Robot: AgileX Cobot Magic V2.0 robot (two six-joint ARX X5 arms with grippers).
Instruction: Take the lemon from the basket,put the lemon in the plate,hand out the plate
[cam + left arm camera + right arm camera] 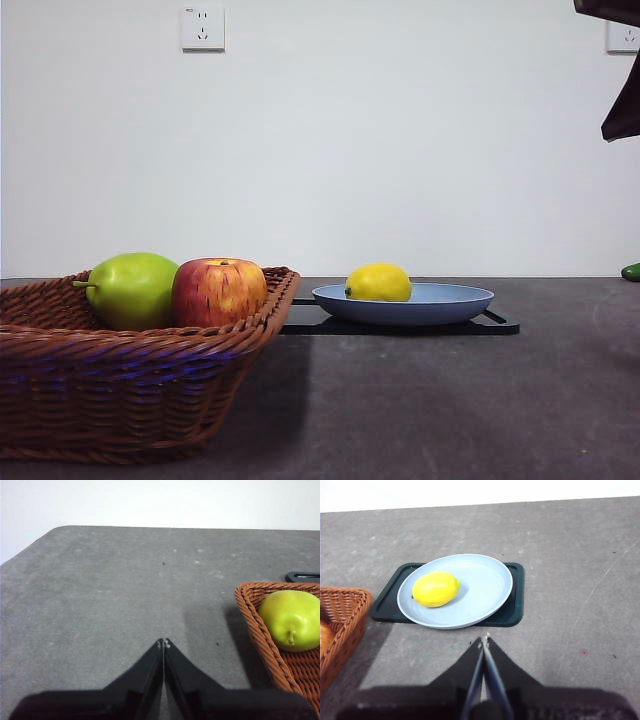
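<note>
The yellow lemon [379, 282] lies in the light blue plate [440, 303], toward its side nearest the basket; it also shows in the right wrist view [436, 589] on the plate [485, 587]. The brown wicker basket [120, 385] stands at the front left. My right gripper [484, 641] is shut and empty, above the table a little short of the plate's edge; in the front view it is a dark tip [622, 100] at the top right. My left gripper [163, 642] is shut and empty over bare table beside the basket [260, 630].
A green pear [133, 290] and a red-yellow apple [218, 292] sit in the basket. The plate rests on a flat black tray [500, 323]. A small green thing [631, 271] shows at the right edge. The grey table [450, 400] spreads around.
</note>
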